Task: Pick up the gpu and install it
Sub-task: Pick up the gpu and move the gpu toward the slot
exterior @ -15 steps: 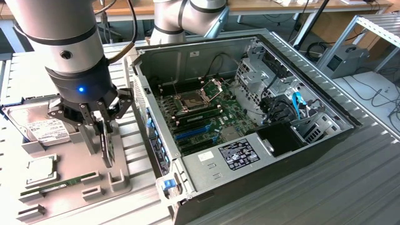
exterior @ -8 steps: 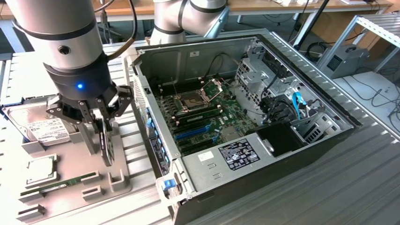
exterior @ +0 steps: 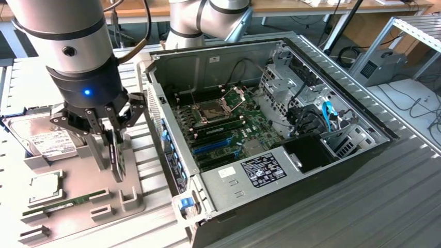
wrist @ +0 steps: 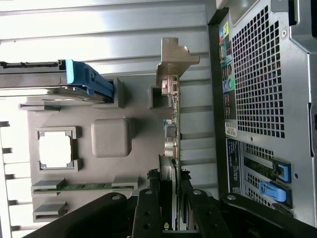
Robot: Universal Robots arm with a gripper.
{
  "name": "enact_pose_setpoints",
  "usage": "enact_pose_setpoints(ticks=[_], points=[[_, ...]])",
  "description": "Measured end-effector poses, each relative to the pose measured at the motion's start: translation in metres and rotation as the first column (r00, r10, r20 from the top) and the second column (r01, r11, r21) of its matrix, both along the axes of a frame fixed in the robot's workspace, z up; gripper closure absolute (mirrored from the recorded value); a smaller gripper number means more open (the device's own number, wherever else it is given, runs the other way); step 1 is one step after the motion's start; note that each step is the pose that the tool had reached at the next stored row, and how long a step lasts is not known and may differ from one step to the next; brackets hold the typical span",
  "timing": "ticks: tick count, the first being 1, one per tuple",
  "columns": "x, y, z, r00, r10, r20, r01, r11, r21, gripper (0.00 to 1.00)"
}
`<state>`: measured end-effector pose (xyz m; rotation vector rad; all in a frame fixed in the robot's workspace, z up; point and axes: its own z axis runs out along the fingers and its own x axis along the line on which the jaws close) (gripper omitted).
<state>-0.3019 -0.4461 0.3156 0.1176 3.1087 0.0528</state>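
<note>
1. Gripper sits low over the grey holder tray, jaws clamped on the gpu, one finger on each face.
2. The gpu hangs on edge above its tray slot, silver bracket away from the wrist.
3. Open computer case lies just beside the tray, on the exterior view's right.
4. Hard drive and RAM stick rest in the tray.

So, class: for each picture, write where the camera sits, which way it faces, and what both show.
Exterior view: raised, off the arm, looking down at the open black metal computer case and grey plastic parts tray; arm shows.
Wrist view: on the wrist, facing down along the jaws.
Shared: green graphics card, jaws shut on it.
</note>
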Motion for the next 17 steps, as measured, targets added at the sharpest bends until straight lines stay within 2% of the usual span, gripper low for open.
enact_pose_setpoints(ticks=[17], points=[[0.0,0.0003,0.0098,1.0,0.0,0.0,0.0,1.0,-0.0023,0.74]])
